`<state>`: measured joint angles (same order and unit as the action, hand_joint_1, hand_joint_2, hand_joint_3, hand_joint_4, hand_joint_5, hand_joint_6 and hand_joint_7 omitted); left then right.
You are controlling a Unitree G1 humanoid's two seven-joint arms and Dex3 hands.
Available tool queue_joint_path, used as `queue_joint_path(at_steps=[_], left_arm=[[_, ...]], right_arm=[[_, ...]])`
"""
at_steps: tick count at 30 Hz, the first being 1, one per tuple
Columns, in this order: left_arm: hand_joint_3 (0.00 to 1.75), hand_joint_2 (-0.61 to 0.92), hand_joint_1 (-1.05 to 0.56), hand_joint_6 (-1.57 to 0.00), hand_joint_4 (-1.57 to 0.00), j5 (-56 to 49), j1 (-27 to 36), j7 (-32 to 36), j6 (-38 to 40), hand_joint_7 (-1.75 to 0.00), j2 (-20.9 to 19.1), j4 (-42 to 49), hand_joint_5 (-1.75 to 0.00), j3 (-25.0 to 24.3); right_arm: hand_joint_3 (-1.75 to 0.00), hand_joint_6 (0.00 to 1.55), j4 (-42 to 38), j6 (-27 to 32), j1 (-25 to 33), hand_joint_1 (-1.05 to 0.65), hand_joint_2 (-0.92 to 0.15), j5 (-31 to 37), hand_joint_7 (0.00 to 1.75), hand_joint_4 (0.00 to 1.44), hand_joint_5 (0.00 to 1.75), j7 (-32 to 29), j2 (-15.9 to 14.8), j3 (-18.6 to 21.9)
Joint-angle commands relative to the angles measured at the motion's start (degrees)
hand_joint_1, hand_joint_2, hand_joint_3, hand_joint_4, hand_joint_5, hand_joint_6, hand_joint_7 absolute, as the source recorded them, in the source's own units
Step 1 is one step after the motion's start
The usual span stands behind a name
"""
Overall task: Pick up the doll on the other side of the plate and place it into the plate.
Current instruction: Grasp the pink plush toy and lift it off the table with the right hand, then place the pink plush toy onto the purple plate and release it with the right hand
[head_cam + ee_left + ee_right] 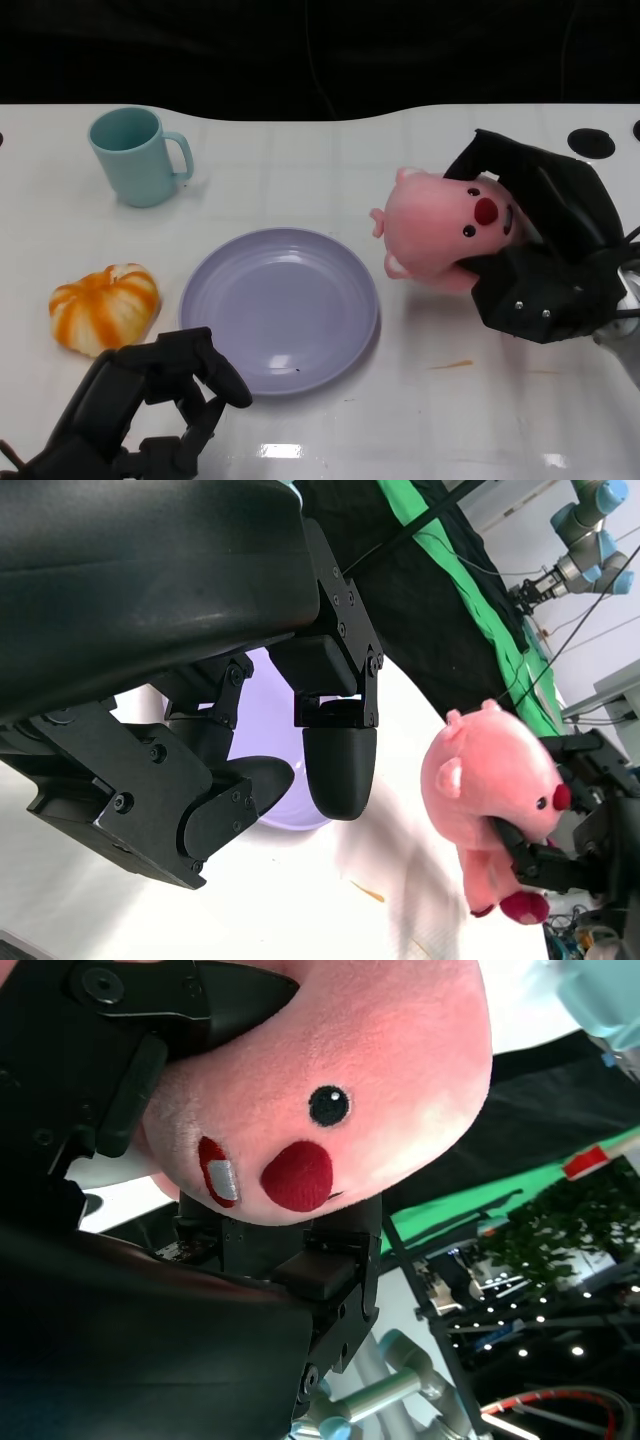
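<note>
My right hand [540,265] grips the one pink plush doll with a red nose [445,232], its black fingers wrapped over the head and under the body, holding it off the white surface [440,410] near the right edge, just beside the plate. My left hand [150,405] sits at the near edge with fingers curled in, holding nothing. I count one round lavender plastic plate [280,310] mid-surface, one teal ceramic mug [135,155] toward the far left corner, and one orange-and-white bread roll [105,307] by the left edge. The doll's lower body is partly hidden behind my fingers.
</note>
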<state>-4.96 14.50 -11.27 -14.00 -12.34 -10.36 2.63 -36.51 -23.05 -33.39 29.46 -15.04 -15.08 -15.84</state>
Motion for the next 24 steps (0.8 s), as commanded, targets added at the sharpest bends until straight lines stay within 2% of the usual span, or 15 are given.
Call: queue_joint_path(at_steps=[1,7,12,17,24], left_arm=[[1.11,0.51,-0.06,-0.85,-0.78,-0.7,-0.5,0.5,-0.7,-1.14,-0.2,0.3,-1.53,0.0],[1.11,0.51,-0.05,-0.84,-0.78,-1.8,-0.8,0.8,-0.7,-1.13,-0.1,0.5,-1.53,0.3],[1.11,0.51,-0.05,-0.84,-0.78,-2.2,-0.9,0.8,-1.0,-1.14,0.3,0.8,-1.54,0.3],[1.12,0.51,-0.05,-0.84,-0.77,-2.7,-0.9,0.9,-1.3,-1.15,0.6,0.8,-1.55,0.5],[1.13,0.50,-0.05,-0.84,-0.77,-3.0,-0.4,0.9,-1.4,-1.16,0.8,0.3,-1.57,0.7]], right_arm=[[-1.50,0.75,1.1,-1.3,-1.3,-0.05,-0.26,-1.8,1.75,0.94,1.75,1.2,0.9,0.8],[-1.56,0.74,0.4,-3.0,-5.3,-0.08,-0.22,-1.1,1.75,0.92,1.75,2.5,3.7,-0.7],[-1.53,0.74,-0.6,-1.5,-8.5,-0.15,-0.26,0.2,1.75,0.94,1.75,4.4,6.6,-2.5],[-1.51,0.76,-5.3,-2.1,-12.5,-0.17,-0.24,2.1,1.75,0.95,1.75,4.7,10.2,-5.3],[-1.45,0.73,-11.5,-1.7,-16.7,-0.21,-0.25,4.7,1.75,0.94,1.75,4.9,13.6,-8.6]])
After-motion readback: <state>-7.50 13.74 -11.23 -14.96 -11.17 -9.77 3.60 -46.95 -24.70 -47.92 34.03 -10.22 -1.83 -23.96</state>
